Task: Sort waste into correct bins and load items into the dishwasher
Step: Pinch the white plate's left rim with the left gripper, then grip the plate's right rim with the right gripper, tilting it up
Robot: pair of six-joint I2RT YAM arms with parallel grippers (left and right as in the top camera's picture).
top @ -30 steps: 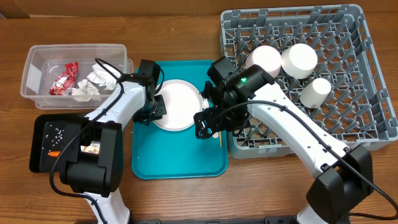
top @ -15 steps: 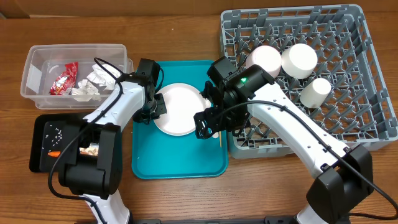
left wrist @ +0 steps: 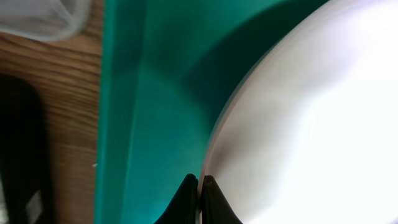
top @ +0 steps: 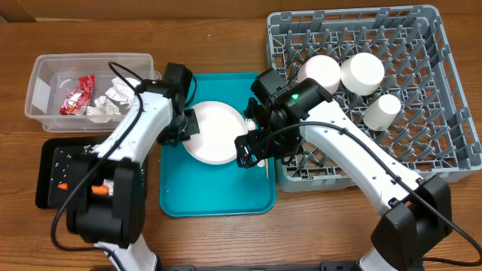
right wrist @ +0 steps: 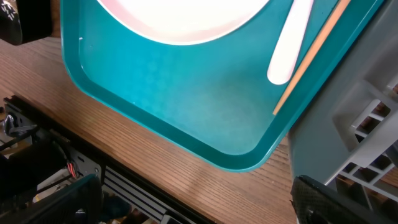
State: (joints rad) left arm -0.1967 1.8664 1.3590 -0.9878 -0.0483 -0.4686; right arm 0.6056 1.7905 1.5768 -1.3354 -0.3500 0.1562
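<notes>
The left gripper (left wrist: 199, 185), at centre left of the overhead view, has its jaws pinched thin on the left rim of the white plate (top: 215, 134), which is being lifted off the teal serving tray (top: 218, 196). The hold is a narrow bite on a smooth, glossy edge, so the likeliest failure is the plate slipping or swinging out of the fingertips once its weight hangs from that one point, dropping back on the tray or over its lip. Carrying it toward the right of the frame also looks risky, because the right gripper (top: 251, 153) hovers with its jaws spread wide and empty just beside the plate's right edge. It is above the white plastic fork (right wrist: 287, 46) and the wooden stick (right wrist: 309, 59), which lie side by side near the tray's right wall. The two arms could collide, or the plate could knock those pieces about. As for the containers, the clear plastic tub (top: 36, 79) at upper left holds the red snack wrapper (top: 77, 96) and crumpled paper napkins (top: 111, 102). The black tray (top: 51, 169) below it holds pale rice scraps (top: 71, 156) and a small orange piece, probably the carrot (top: 64, 186). The grey dish rack (top: 354, 15) at right holds two white bowls (top: 322, 70) side by side near its upper middle and a white cup (top: 382, 111) to their lower right.
</notes>
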